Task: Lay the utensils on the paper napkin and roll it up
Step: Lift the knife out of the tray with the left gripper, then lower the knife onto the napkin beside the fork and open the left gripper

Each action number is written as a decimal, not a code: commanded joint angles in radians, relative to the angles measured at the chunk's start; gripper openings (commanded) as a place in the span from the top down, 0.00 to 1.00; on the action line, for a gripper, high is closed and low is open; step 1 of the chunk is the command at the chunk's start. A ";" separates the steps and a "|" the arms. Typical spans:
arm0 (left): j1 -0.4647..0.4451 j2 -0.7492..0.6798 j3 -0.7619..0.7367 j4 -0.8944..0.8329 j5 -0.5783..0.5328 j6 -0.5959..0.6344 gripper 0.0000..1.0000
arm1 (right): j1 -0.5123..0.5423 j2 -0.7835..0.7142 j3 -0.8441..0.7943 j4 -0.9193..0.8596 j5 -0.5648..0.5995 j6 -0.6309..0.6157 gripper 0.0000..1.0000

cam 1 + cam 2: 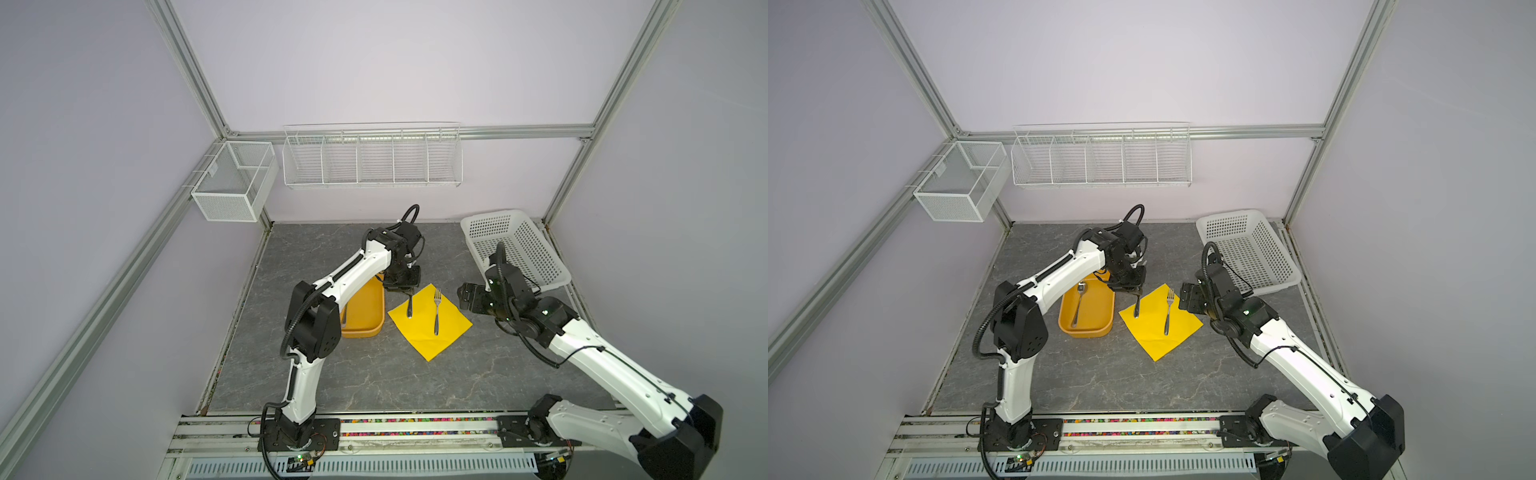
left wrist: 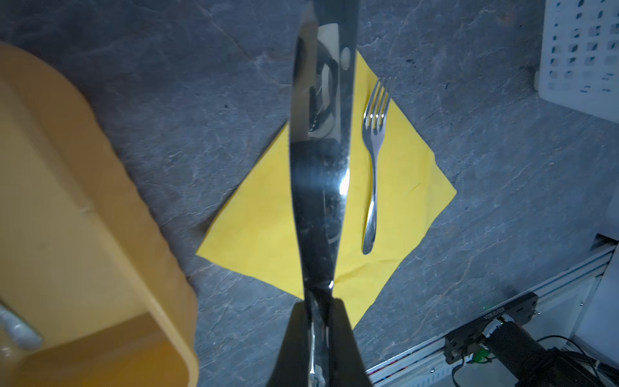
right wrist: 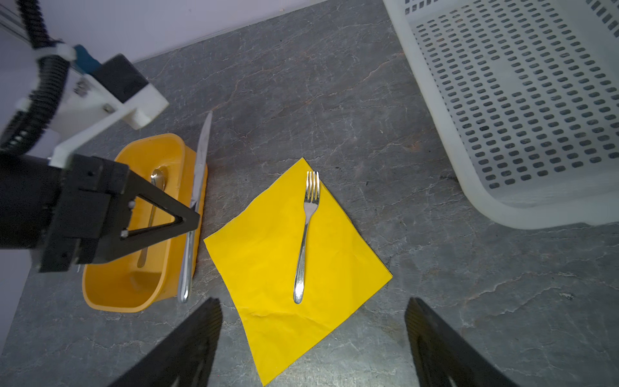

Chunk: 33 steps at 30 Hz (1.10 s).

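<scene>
The left hand (image 3: 196, 216) is clamping a silver knife (image 2: 320, 201) over the paper napkin's (image 3: 268, 268) edge, a fork (image 3: 306, 234) is lying on the napkin between it and the right hand (image 1: 464, 297), which is hovering with fingers spread wide, and a spoon (image 3: 157, 176) is lying in the orange tub (image 3: 117, 298) just beside the left hand.

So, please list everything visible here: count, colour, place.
fork: 1, silver, lying on the napkin
knife: 1, silver, held in the left claw over the napkin
spoon: 1, silver, inside the tub
napkin: 1, yellow, flat on the table
tub: 1, orange-yellow, left of the napkin
plastic basket: 1, white, back right of table
wire rack: 1, white, back wall
mesh box: 1, white, left wall
table: 1, grey marbled
left claw: 1, black, shut on the knife
right claw: 1, black, open, right of the napkin
</scene>
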 commanded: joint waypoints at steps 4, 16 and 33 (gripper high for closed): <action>-0.039 0.099 0.000 0.055 0.070 -0.075 0.93 | -0.027 -0.053 -0.023 -0.058 0.054 0.019 0.11; -0.050 0.159 -0.041 0.131 0.111 -0.118 0.93 | -0.045 -0.077 -0.050 -0.050 0.045 0.053 0.11; -0.066 0.221 -0.005 0.132 0.124 -0.088 0.92 | -0.044 -0.101 -0.051 -0.065 0.055 0.040 0.11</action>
